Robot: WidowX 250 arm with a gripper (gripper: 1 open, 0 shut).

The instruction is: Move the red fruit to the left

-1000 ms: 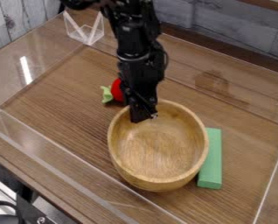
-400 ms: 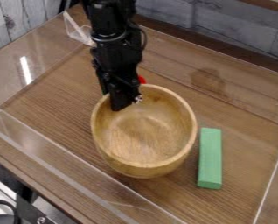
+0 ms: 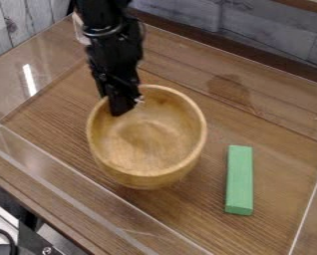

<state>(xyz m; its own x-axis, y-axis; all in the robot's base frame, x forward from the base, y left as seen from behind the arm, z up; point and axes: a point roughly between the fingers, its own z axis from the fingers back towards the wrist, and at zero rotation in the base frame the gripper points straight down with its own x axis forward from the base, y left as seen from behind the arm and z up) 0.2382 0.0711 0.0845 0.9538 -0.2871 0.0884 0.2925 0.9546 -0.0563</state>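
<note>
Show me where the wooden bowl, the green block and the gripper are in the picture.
wooden bowl (image 3: 185, 159): camera view, on its right rim.
green block (image 3: 238, 179): camera view, middle of its top face.
gripper (image 3: 122, 105): camera view, at its fingertips over the bowl's far rim.

No text, label, brand, number or sign can be read anywhere in the scene.
</note>
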